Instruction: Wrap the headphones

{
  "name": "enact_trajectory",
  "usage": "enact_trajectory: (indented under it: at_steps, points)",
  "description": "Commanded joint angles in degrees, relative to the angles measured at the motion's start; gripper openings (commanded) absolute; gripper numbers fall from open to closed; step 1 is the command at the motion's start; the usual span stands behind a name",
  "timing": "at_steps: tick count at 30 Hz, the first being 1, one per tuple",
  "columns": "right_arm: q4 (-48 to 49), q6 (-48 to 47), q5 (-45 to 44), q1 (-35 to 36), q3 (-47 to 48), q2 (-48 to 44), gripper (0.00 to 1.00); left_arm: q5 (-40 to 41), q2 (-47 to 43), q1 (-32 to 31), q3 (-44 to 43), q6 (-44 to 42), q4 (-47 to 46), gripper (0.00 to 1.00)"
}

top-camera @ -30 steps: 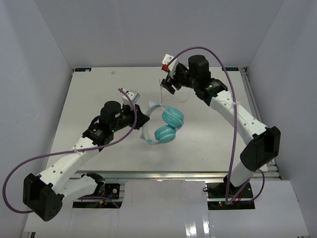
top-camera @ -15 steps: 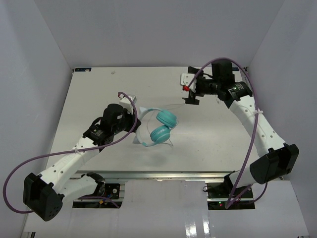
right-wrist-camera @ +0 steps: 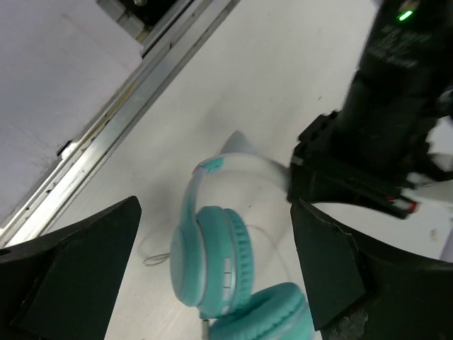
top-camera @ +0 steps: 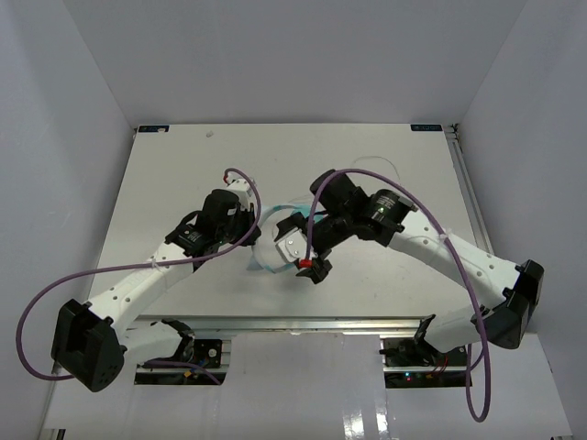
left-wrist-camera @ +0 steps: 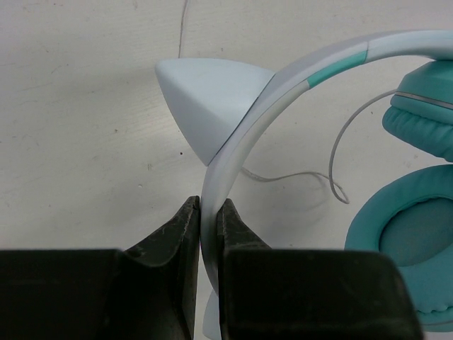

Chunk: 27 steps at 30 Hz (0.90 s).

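Note:
The headphones point(left-wrist-camera: 417, 234) have teal ear cups and a pale white headband point(left-wrist-camera: 233, 156) with a cat-ear bump. My left gripper point(left-wrist-camera: 210, 234) is shut on the headband; it also shows in the top view point(top-camera: 249, 225). The thin white cord point(left-wrist-camera: 333, 170) loops on the table beside the cups. My right gripper point(right-wrist-camera: 214, 205) is wide open just over the ear cups point(right-wrist-camera: 212, 262), touching nothing. In the top view the right wrist point(top-camera: 316, 269) hides most of the headphones point(top-camera: 264, 265). The left gripper also shows in the right wrist view point(right-wrist-camera: 368, 149).
The table's metal front rail point(right-wrist-camera: 141, 78) runs close to the headphones on the near side. Purple arm cables point(top-camera: 240, 174) arch above both wrists. White walls close in the table at the left, right and back.
My right arm has swung from the far right to the table's middle and now hangs over the headphones. My left gripper still holds the headband, which has shifted slightly left and nearer.

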State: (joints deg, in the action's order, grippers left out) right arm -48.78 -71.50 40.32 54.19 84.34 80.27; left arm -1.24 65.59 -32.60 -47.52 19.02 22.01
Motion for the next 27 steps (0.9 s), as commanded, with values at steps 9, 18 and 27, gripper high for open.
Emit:
enact_trajectory:
  at_steps: [9,18,27]
  points:
    - [16.40,13.95,-29.74,5.10,-7.46,3.61,0.93,0.36,-2.35,-0.10,-5.74,3.60,-0.64,0.00]
    - [14.35,6.19,-39.69,5.84,-8.81,2.76,0.94,4.18,-2.61,-0.10,-6.33,2.95,2.40,0.00]
    - [7.64,6.28,-35.80,6.27,-9.35,2.49,0.62,7.69,-1.73,0.14,-8.44,5.22,3.96,0.00]
